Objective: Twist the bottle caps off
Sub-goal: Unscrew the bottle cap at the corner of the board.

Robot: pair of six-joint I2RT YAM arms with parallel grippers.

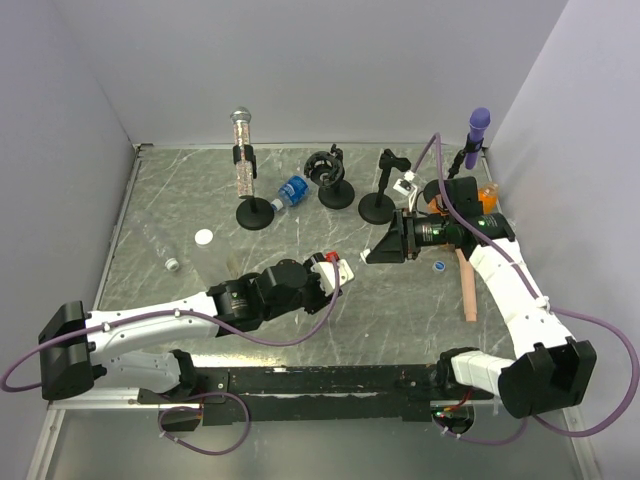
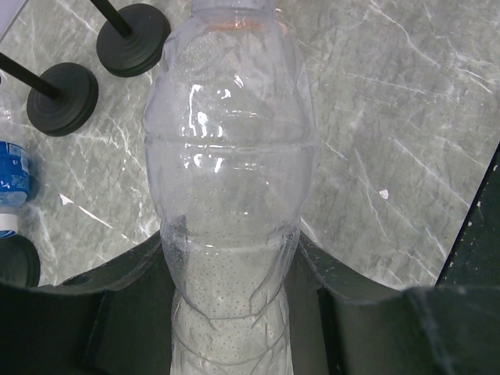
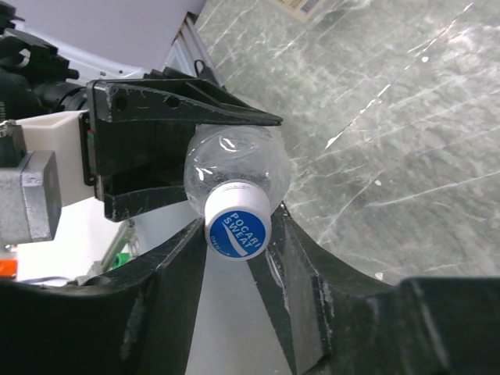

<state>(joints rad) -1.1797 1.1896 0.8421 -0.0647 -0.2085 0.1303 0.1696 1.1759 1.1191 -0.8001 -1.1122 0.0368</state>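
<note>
A clear label-less bottle [image 2: 230, 156] lies level between my two grippers above the middle of the table. My left gripper [image 2: 231, 269] is shut on its body; in the top view this gripper [image 1: 338, 270] is near the centre. The bottle's cap [image 3: 237, 224], white with a blue top, sits between my right gripper's fingers [image 3: 308, 258], which touch it on both sides. The right gripper [image 1: 382, 250] faces the left one. The left gripper's black fingers [image 3: 164, 105] show behind the bottle in the right wrist view.
A blue-labelled bottle [image 1: 291, 190] lies by black stand bases [image 1: 256, 213]. A clear bottle [image 1: 160, 250] lies at the left, a loose white cap [image 1: 204, 238] near it. A loose blue cap [image 1: 438, 266], a wooden stick [image 1: 466, 285] and an orange bottle [image 1: 487, 195] are at the right. Microphones on stands line the back.
</note>
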